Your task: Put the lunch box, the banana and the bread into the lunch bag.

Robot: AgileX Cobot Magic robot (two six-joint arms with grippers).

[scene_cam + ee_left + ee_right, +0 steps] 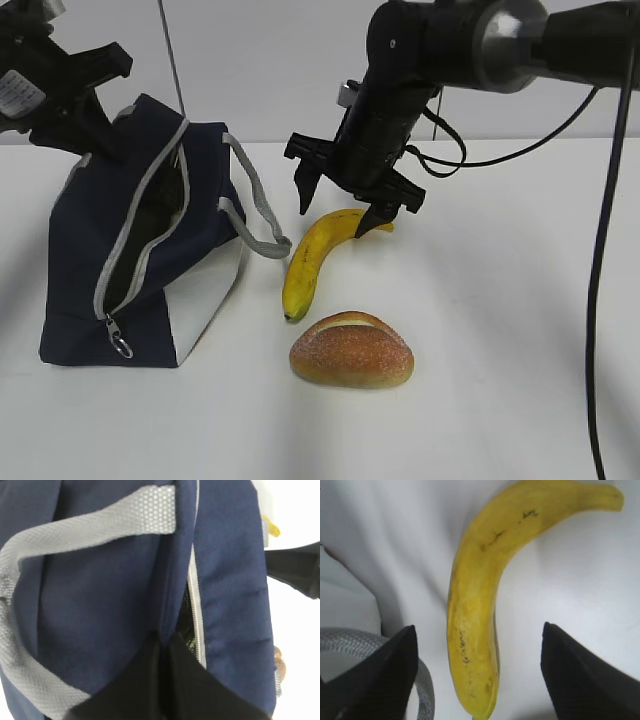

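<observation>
The lunch bag (140,240) stands on the left of the white counter (500,330), its dark navy top unzipped along the grey zipper so that a slit gapes toward the camera. The ring pull (121,347) hangs at the low front end of the zipper, and a grey strap handle (255,215) loops out to the right and rests against the counter near the banana. The lunch box cannot be seen in any view.

The left hand (95,125) is at the upper left rear of the bag, pressed against the fabric. In the left wrist view its black fingers (165,690) are closed together on a fold of the navy cloth just beside the zipper edge, pinching the bag's rim.

The banana (315,255) lies on the counter just right of the bag, curving from its stem end at upper right down to a dark tip at lower left. The right hand (340,205) hangs directly over the banana's upper half with its two black fingers spread wide, one on each side of the fruit; in the right wrist view the banana (485,605) runs between the fingers (585,680) with clear gaps on both sides, so nothing is gripped.

The bread (352,350) sits on the counter in front of the banana, close to its tip but apart from it.
</observation>
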